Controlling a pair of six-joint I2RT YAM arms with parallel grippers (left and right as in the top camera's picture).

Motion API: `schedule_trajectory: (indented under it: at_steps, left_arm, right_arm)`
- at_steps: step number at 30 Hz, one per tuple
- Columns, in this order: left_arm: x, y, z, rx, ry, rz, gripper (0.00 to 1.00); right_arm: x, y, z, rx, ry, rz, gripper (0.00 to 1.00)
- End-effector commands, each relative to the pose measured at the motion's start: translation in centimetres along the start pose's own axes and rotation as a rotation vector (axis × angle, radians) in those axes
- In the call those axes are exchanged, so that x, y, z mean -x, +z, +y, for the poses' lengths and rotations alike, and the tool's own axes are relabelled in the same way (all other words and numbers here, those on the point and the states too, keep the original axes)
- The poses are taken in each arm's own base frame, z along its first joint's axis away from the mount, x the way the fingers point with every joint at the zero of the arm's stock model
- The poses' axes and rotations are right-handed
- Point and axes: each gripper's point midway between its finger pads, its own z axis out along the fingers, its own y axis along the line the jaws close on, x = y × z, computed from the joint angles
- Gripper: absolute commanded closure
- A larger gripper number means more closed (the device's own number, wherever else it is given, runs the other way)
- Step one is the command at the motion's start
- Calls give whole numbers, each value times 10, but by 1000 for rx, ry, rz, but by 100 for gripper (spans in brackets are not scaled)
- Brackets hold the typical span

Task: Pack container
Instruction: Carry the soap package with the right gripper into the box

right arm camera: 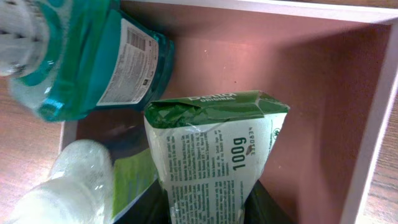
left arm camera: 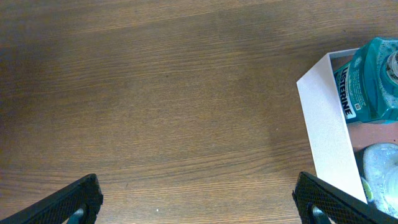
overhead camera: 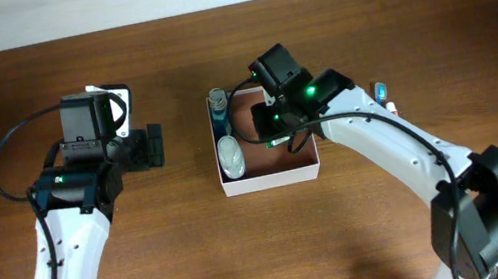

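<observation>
On the wooden table [overhead camera: 198,259], a white flat thing [overhead camera: 120,98] lies partly under the left arm, at its 12 o'clock. What it is cannot be told. The left gripper [left arm camera: 196,190] stands wide apart over bare wood, with nothing between its fingers [left arm camera: 74,202]. It points toward 3 o'clock, at the container [overhead camera: 271,178], and stops short of its white wall.

The container sits mid-table, just right of centre. Along its 9 o'clock wall lie one teal mouthwash bottle [right arm camera: 93,62], toward 11 o'clock, and one white bottle [right arm camera: 68,180], toward 8 o'clock. The two bottles are close together.

The right gripper [overhead camera: 277,127] reaches into the container from 3 o'clock. It is clamped on one green-and-white pack [right arm camera: 211,155], with dark fingers [right arm camera: 264,208] on either side of the pack's lower part. The pack stands just beside both bottles, over the reddish-brown floor. Whether it touches that floor cannot be told.

Past the right arm, at the container's 2 o'clock, one small item [overhead camera: 381,92] with a teal part lies on the table. It is too small to name.

Three toiletry items are within the walls.
</observation>
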Motion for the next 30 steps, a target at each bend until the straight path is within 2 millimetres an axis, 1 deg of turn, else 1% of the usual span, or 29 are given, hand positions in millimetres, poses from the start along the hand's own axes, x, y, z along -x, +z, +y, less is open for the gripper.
schedule_trajectory:
  at_steps: [1, 7, 20, 25, 30]
  left_arm:
    - [1, 1, 0, -5, 14, -1, 1]
    - [1, 1, 0, -5, 14, -1, 1]
    - [1, 1, 0, -5, 13, -1, 0]
    - [1, 1, 0, -5, 14, -1, 1]
    - [1, 1, 0, -5, 14, -1, 1]
  right_arm:
    - [4, 8, 5, 4, 1, -3, 71]
    - [4, 23, 3, -4, 2, 5, 71]
    - [-5, 59, -4, -26, 6, 55, 70]
    - [-6, 66, -5, -28, 7, 59, 70]
    - [-6, 67, -5, -28, 7, 57, 70]
